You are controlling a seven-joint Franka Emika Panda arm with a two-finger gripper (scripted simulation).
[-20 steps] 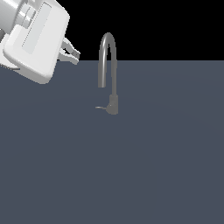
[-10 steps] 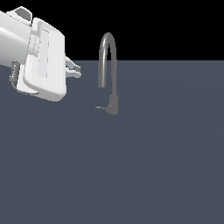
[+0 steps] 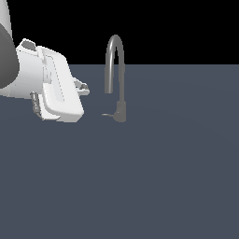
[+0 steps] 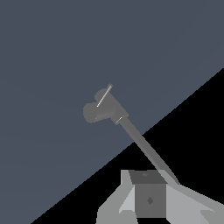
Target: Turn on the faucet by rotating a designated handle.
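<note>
Slim matte grey metal faucet (image 3: 115, 70) with tall arched spout stands on the flat dark grey surface (image 3: 163, 177), mid-scene. Its small thin grey lever handle (image 3: 107, 115) sticks out sideways from the short cylindrical base, toward the exterior view's left. White robot gripper (image 3: 83, 88) hovers near, apart from the handle, holding nothing; finger spread can't be told. Handle looks rigid, smooth, likely hinged; best pushed near its free tip for leverage.

exterior level side-on, wrist tilted, both on faucet (image 3: 115, 79)
</note>
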